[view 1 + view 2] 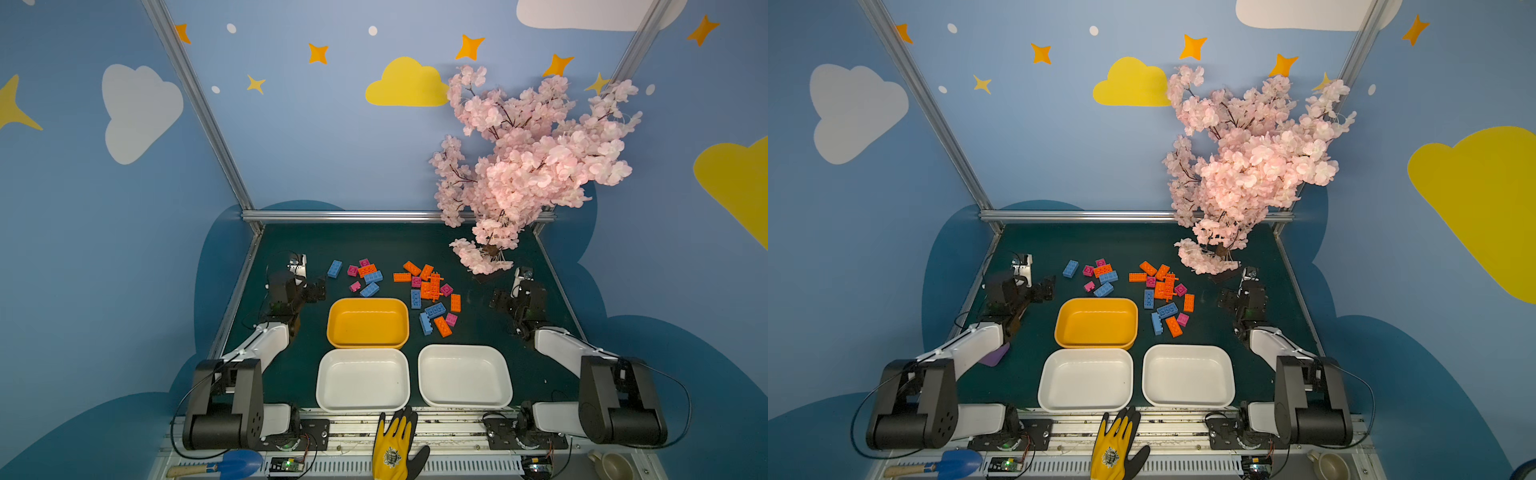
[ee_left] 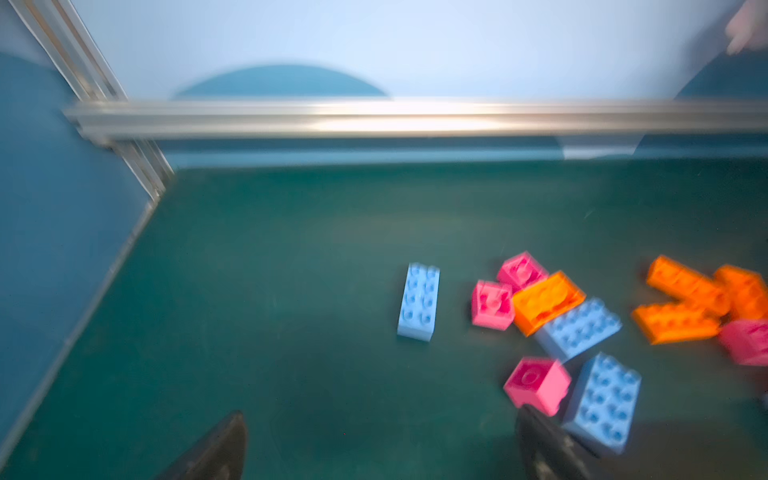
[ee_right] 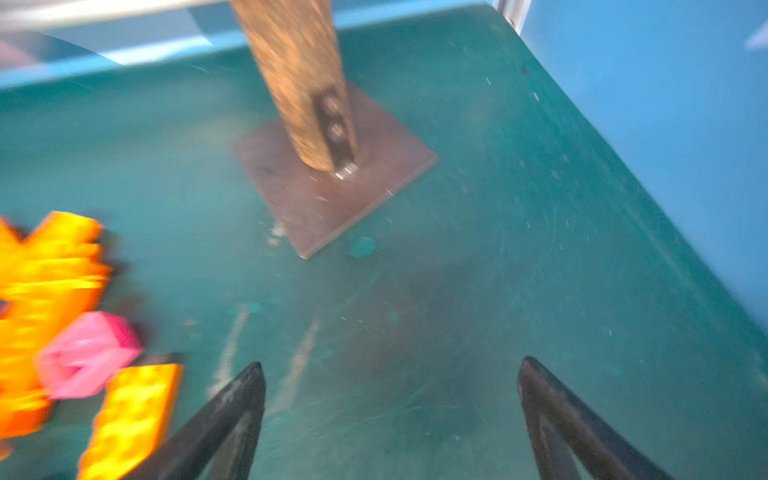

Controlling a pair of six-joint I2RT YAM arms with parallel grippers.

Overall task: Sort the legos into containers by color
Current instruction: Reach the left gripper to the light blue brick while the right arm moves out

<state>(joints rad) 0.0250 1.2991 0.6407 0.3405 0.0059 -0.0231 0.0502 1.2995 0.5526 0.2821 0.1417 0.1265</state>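
Observation:
The legos lie loose on the green table in two groups behind the trays: a left group (image 1: 362, 276) of light-blue, pink and orange bricks, and a bigger right group (image 1: 432, 297). The yellow-orange container (image 1: 368, 322) and both white containers (image 1: 363, 380) (image 1: 464, 376) are empty. My left gripper (image 1: 320, 289) (image 2: 382, 411) hovers open just left of the left group, one fingertip close to a pink brick (image 2: 536, 384). My right gripper (image 1: 496, 301) (image 3: 392, 362) hangs open over bare table, right of the right group; an orange brick (image 3: 133, 415) lies beside it.
A pink blossom tree (image 1: 532, 166) stands at the back right on a brown base plate (image 3: 332, 195), close to the right gripper. A metal rail (image 1: 353, 215) bounds the far edge. A yellow glove (image 1: 395, 444), a blue trowel (image 1: 237, 462) and a cup (image 1: 611, 464) lie along the front.

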